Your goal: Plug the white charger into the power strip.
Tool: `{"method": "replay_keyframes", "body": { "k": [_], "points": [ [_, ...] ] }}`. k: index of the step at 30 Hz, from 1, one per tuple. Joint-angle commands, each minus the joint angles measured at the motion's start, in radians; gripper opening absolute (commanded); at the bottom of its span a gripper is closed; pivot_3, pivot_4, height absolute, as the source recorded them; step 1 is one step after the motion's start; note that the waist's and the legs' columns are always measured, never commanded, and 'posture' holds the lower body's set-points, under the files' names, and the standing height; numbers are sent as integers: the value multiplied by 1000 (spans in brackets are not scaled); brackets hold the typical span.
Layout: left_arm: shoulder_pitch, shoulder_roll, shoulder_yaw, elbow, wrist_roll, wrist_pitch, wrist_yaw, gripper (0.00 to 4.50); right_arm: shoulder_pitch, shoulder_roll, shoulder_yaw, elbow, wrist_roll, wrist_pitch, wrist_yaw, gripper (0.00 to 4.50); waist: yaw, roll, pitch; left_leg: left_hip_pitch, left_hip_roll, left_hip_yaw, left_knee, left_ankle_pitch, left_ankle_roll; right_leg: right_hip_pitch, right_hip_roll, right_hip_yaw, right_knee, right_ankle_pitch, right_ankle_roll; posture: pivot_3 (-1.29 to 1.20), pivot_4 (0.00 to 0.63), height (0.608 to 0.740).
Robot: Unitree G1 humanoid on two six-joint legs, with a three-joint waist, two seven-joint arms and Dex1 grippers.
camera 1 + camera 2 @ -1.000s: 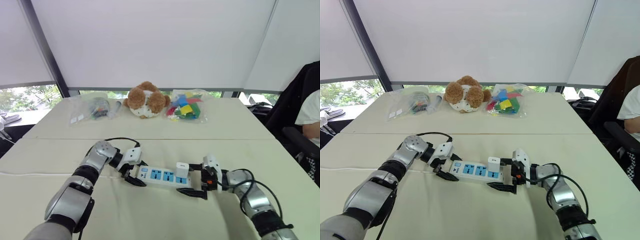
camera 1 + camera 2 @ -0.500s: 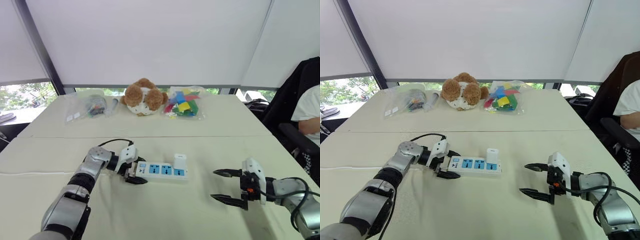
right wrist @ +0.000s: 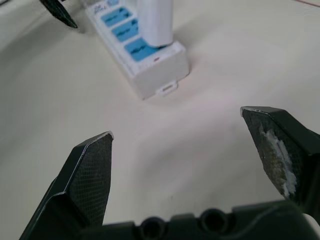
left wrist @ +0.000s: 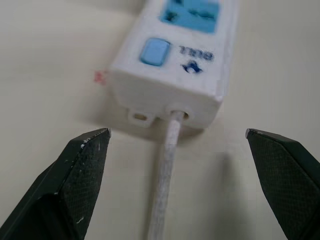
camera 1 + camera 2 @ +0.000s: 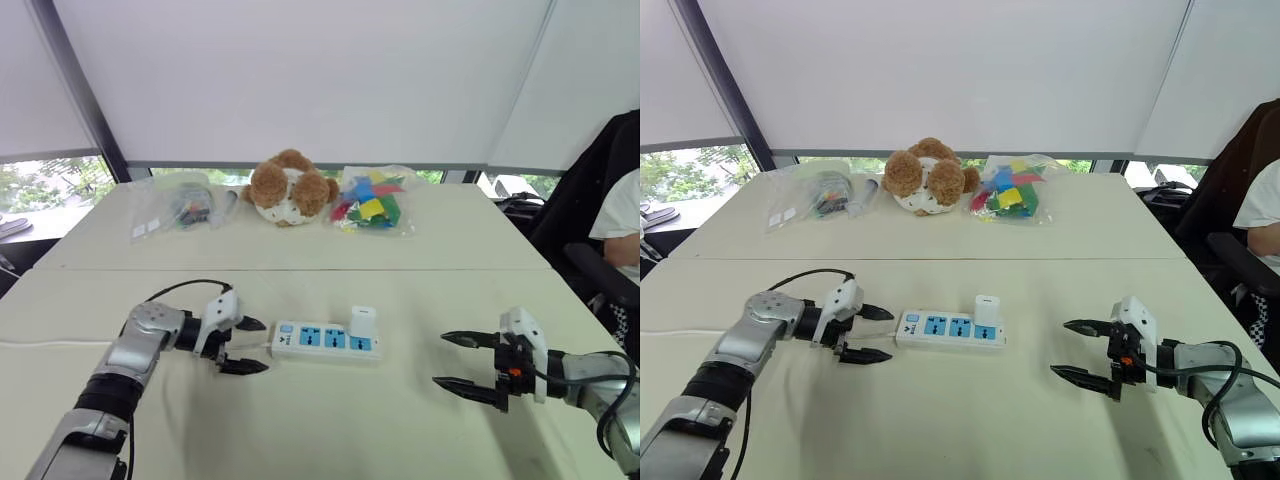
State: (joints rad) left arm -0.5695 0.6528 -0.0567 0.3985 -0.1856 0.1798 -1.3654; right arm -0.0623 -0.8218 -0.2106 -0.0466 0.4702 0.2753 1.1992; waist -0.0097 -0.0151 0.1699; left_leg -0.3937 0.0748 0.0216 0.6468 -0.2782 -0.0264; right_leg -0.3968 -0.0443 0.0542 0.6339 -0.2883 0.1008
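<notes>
Both grippers hang spread wide and hold nothing: my left gripper (image 5: pixel 243 346) sits just off the switch end of the power strip (image 5: pixel 325 340), my right gripper (image 5: pixel 462 362) well apart past the far end. Between them the strip lies flat on the table (image 5: pixel 320 430), its long axis running from one gripper to the other. On its rightmost socket the white charger (image 5: pixel 363 322) stands upright, seemingly seated. My left is clearly nearer.
</notes>
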Motion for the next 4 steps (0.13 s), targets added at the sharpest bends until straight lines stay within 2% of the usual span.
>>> {"method": "replay_keyframes", "body": {
  "k": [1,4],
  "points": [
    [42,35,142,-142,-109,171,114,4470,39,-47,-92,-60,80,109,-18,4500,-1,0,0,0,0,0,0,0,0,0,-1,0,0,0,0,0,150,739],
    [132,27,258,-249,-175,269,240,4470,98,-52,-149,-92,115,195,-67,4500,-1,0,0,0,0,0,0,0,0,1,-1,0,0,1,2,0,150,739]
  ]
}}
